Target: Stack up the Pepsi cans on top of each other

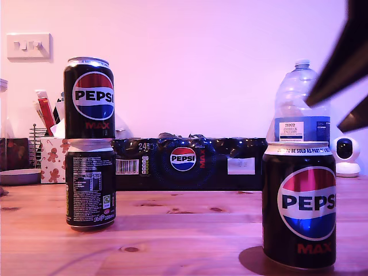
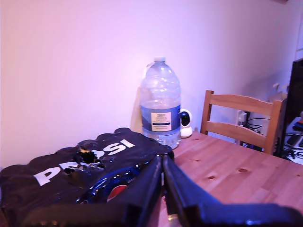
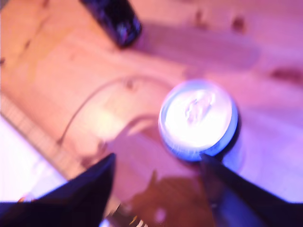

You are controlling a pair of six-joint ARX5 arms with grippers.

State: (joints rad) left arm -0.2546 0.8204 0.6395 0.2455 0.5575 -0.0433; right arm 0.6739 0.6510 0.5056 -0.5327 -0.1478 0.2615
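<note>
Fingers of my second gripper [image 3: 156,189] spread above a Pepsi can [image 3: 198,118]; my first gripper's [image 2: 162,189] pressed together.

The wooden tabletop [image 1: 184,230] carries a two-can stack [image 1: 89,144] at the exterior view's left, a single Pepsi can [image 1: 299,207] lower right, and multipack [image 1: 184,164], water bottle [image 1: 299,103] and small camera [image 1: 347,156] behind.

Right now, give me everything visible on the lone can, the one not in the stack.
The lone can is black with a silver rim, a red-white-blue Pepsi globe and red MAX lettering facing the exterior camera. It stands upright on the wooden table, at the exterior view's right, closest to that camera, apart from the two-can stack. It looks like metal, and no dent shows. The second wrist view looks down on its bright lid, tab seemingly unopened though blurred. My second gripper is open above it, not touching.
</note>
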